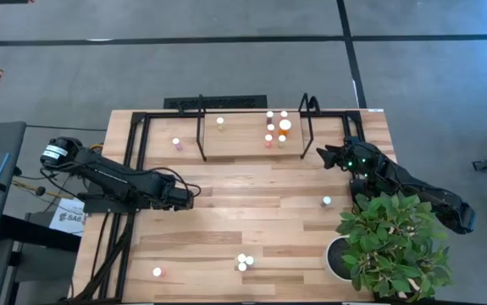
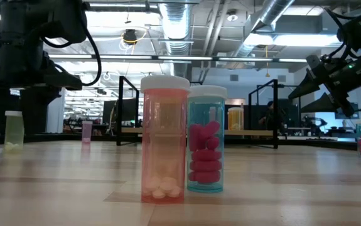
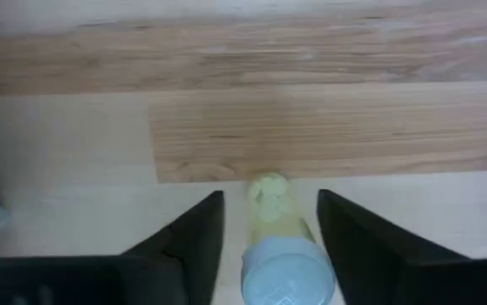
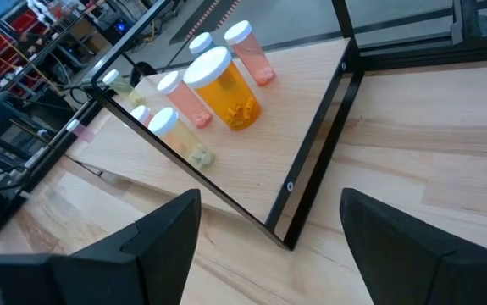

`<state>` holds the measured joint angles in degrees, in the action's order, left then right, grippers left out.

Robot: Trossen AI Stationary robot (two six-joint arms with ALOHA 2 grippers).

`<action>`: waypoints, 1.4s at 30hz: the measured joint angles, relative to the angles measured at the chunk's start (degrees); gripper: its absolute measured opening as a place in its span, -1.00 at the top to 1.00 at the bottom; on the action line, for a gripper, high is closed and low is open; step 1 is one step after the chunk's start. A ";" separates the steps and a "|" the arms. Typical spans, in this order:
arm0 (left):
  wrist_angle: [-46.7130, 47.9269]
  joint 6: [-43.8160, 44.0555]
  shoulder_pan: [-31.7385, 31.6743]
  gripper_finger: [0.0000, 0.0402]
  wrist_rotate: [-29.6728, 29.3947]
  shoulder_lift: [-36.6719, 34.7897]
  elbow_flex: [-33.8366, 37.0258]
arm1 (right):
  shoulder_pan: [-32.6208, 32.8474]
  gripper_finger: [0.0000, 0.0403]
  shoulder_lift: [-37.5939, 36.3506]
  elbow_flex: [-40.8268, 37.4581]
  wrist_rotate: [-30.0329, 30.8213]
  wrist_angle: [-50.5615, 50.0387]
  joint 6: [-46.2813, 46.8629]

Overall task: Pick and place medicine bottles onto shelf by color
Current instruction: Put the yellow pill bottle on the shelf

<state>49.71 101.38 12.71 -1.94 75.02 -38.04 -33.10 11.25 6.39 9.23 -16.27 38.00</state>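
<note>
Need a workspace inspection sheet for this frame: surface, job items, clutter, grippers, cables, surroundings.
Surface: plank table, no spills seen.
Job's things: shelf holds a bottle cluster with an orange large-capped bottle, plus one single bottle; loose bottles stand on the table, four near the front edge.
Clutter: potted plant at the front right.
Grippers: left gripper straddles a yellowish bottle, jaws not visibly pressing it; right gripper open, empty, beside the shelf's right frame.
Cables: bundle along the left arm's base.
Surroundings: open workshop hall behind.

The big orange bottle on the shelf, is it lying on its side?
No. In the right wrist view the big orange bottle stands upright on the shelf, white cap on top, among smaller bottles.
</note>
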 joint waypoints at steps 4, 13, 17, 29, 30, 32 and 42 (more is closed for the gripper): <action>-0.02 -1.27 0.00 0.40 1.08 -0.02 0.00 | 0.00 -0.52 0.00 0.00 0.00 0.00 0.00; -1.09 -1.31 -0.09 0.57 4.05 -0.02 -1.05 | 0.00 -0.52 0.00 0.00 0.00 0.00 0.00; -0.83 -2.62 -1.13 0.55 5.08 -0.02 -2.56 | 0.02 -0.52 -0.01 0.00 0.00 -0.01 0.00; 1.71 -12.85 -6.42 0.58 6.99 2.84 -8.93 | 0.00 -0.52 -0.02 0.00 -0.01 0.00 0.00; 2.39 -14.00 -6.86 0.58 7.57 4.06 -10.13 | 0.01 -0.52 -0.01 0.00 -0.02 0.00 0.00; 4.13 -16.91 -7.71 0.58 8.32 6.72 -13.05 | -0.01 -0.52 -0.01 0.00 -0.01 0.00 0.00; 14.52 -36.88 -12.09 0.59 5.58 20.53 -33.31 | 0.01 -0.52 -0.02 -0.02 -0.02 0.00 -0.02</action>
<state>64.23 64.51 0.62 3.64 95.55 -71.35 -33.08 11.22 6.37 9.21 -16.27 37.98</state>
